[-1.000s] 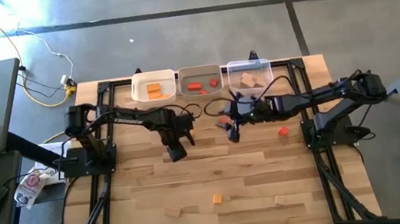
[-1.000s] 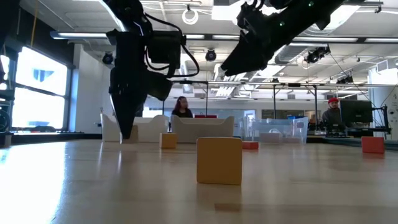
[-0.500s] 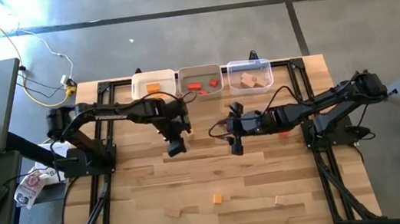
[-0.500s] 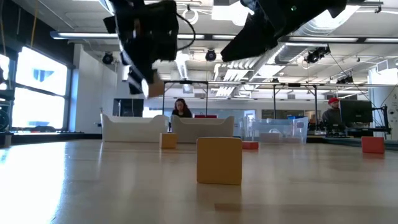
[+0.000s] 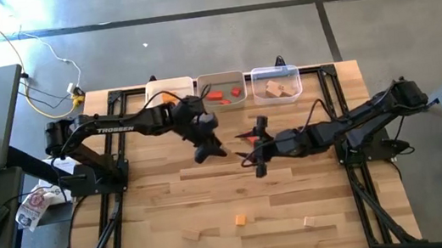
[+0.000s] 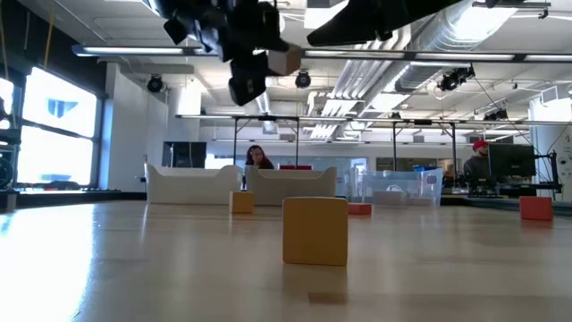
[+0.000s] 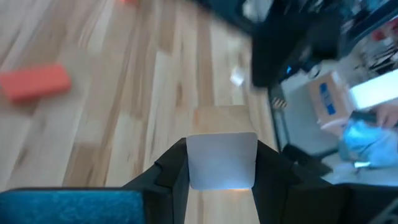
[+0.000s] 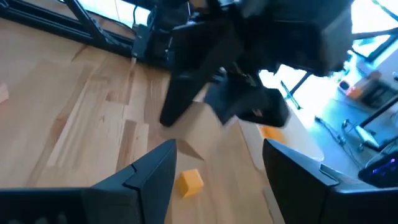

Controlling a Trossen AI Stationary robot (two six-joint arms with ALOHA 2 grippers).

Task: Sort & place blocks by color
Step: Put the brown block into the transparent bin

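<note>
Right now your left gripper [image 7: 221, 180] is clamped on a pale natural wood block [image 7: 222, 160], held in the air over the table's [image 5: 298, 191] middle near the bins [image 5: 221, 88]. It looks light, stiff and smooth, so keep squeezing its flat sides. Your right gripper [image 8: 217, 162] hangs open nearby, empty.

Bright, even daylight on the table [image 5: 238, 190]. Low view: ceiling lamps [image 6: 268, 18] glare above it, window [image 6: 58, 125] blown out, near block [image 6: 315, 231] soft. Left wrist view motion-blurred; held block [image 7: 221, 160] washed pale. Right wrist view smeared.
</note>
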